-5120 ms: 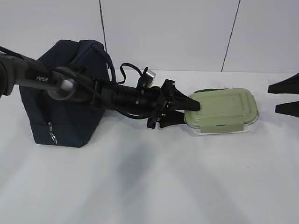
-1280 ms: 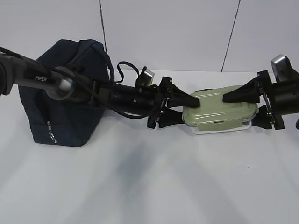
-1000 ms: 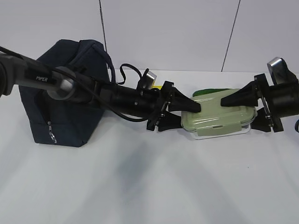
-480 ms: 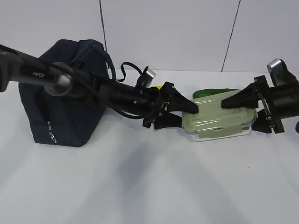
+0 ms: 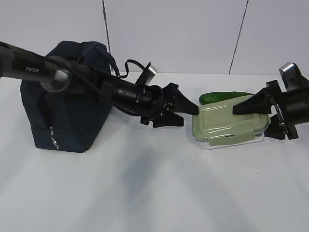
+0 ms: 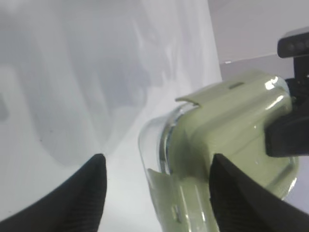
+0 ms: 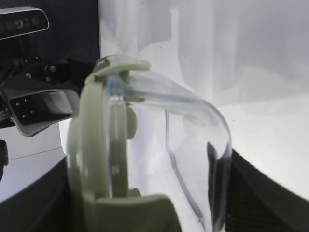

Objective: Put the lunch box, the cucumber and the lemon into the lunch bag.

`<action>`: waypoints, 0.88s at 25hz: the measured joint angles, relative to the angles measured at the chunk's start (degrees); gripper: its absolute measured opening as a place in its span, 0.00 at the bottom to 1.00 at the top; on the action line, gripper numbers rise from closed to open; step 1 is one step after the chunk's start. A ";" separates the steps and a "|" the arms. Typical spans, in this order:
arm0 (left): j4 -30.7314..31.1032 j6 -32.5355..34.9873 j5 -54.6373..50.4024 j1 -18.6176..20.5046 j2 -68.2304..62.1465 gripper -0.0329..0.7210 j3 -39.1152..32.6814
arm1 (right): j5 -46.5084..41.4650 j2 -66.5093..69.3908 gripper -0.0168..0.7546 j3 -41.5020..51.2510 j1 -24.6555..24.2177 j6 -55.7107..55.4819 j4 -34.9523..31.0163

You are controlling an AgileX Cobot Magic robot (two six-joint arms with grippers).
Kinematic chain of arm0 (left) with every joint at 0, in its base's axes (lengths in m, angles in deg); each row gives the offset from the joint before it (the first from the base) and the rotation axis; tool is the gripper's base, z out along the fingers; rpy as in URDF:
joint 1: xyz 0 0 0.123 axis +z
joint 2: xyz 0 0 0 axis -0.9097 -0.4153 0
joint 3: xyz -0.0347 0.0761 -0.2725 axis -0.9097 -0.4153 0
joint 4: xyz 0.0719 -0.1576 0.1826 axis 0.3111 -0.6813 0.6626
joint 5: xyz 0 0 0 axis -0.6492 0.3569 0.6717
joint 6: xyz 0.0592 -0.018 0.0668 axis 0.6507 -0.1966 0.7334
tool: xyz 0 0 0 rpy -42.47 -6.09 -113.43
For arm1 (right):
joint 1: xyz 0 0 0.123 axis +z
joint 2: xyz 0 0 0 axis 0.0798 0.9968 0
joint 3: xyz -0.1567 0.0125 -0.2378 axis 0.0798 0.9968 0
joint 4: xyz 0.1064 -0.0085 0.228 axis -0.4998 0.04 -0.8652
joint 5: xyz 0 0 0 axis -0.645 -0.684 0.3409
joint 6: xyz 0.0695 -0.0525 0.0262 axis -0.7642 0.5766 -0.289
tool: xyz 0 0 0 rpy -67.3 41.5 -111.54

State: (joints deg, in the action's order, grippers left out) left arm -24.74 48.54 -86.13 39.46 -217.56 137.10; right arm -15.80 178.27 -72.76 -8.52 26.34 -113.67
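Step in hand: moving the lunch box [image 5: 229,124], the first of the three things; it lies on the desk [image 5: 145,193] to the right of the lunch bag [image 5: 67,96], well apart from it.
Lunch box pose: slightly tilted in the exterior view, its right end between the right jaws; whether it is clear of the desk I cannot tell.
Cucumber [image 5: 224,96]: lies just behind the lunch box on the desk, not yet touched.
Lemon: not visible now.
Right gripper [image 5: 263,118]: jaws stand wide and straddle the box's right end, one above the lid and one below; the right wrist view shows the box edge-on between them, so they appear closed on it.
Left gripper [image 5: 188,112]: jaws wide apart, tips just beside the box's left end; the left wrist view shows the box between and beyond the tips, and no contact is clear, so it seems to hold nothing.
Next move, as I judge: carry the box left over the bag; the bag's mouth must be open first.
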 joint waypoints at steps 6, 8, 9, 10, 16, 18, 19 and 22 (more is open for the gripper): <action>0.14 0.27 1.31 0.00 0.00 0.67 0.00 | 0.00 0.00 0.70 -1.75 0.00 0.00 2.99; 0.17 0.88 1.70 0.00 0.25 0.67 0.00 | 0.00 0.00 0.70 -1.99 0.00 0.00 3.24; 0.27 1.32 2.28 0.00 0.52 0.67 0.00 | 0.00 0.00 0.70 -1.99 0.00 0.00 3.24; 0.27 2.17 3.09 0.00 1.00 0.67 0.00 | 0.00 0.00 0.70 -1.99 0.00 0.00 3.37; 0.31 7.39 7.62 0.00 5.65 0.67 0.58 | 0.00 0.00 0.70 -1.99 0.00 -0.04 3.50; 0.31 7.78 7.50 0.00 6.12 0.67 1.39 | 0.00 0.00 0.70 -1.99 0.00 -0.04 3.50; 0.31 7.82 7.41 -0.25 6.12 0.67 2.08 | 0.00 0.00 0.70 -1.99 0.00 -0.04 3.50; 2.07 7.91 7.41 -1.90 6.12 0.67 4.53 | 0.00 0.00 0.70 -1.99 0.00 -0.04 3.50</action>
State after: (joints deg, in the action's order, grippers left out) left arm -22.67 56.45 -78.72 37.56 -211.45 141.63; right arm -15.80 178.27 -74.75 -8.52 26.31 -110.17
